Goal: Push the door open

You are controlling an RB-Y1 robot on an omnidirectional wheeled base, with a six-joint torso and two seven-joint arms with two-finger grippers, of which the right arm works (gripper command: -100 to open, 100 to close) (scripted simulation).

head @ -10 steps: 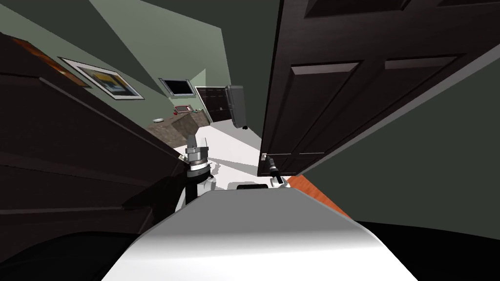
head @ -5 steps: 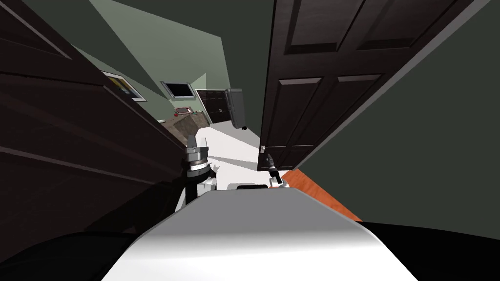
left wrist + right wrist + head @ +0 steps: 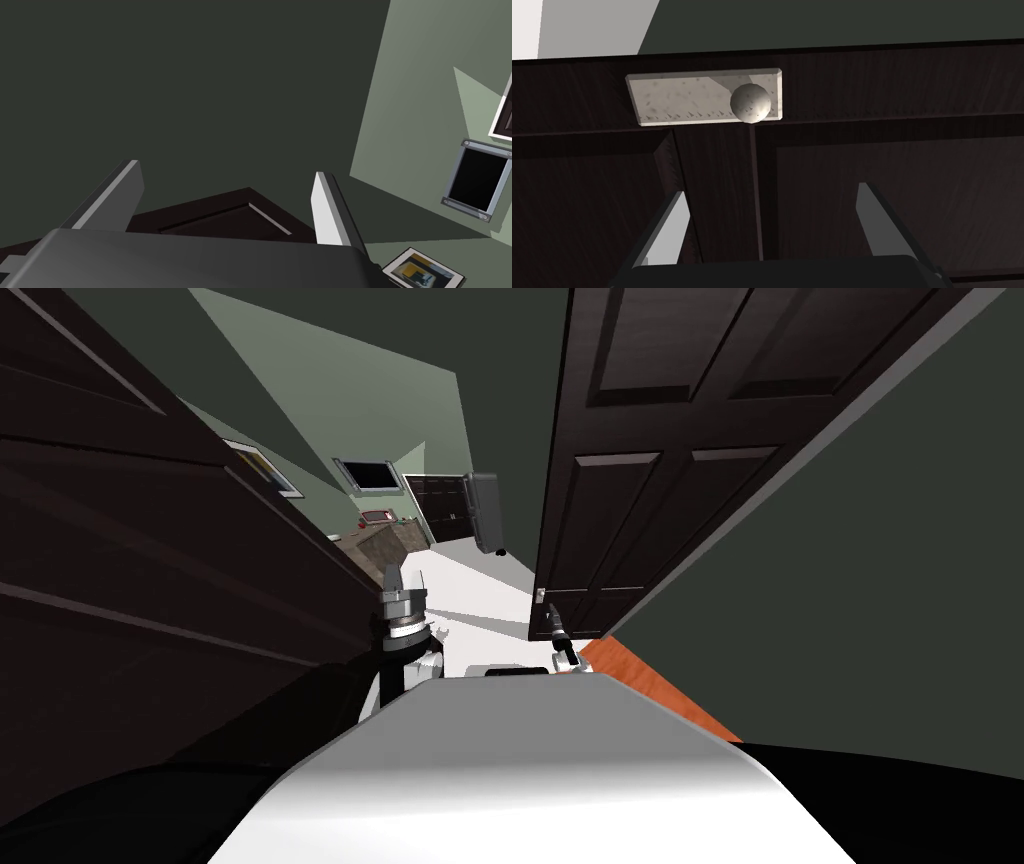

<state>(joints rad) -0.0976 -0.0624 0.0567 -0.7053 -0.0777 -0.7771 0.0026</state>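
The push looks under way: the dark door, upper right in the head view, stands ajar, right pincer spread empty at its panel near the knob, left pincer spread idle; next, drive the right arm forward.

Ahead of me: pale green wall carries a white-framed picture with yellow and blue patches and a grey-framed dark square window. Mottled brown counter sits below. A grey boxy unit stands beyond the white floor. Orange floor strip on my right.
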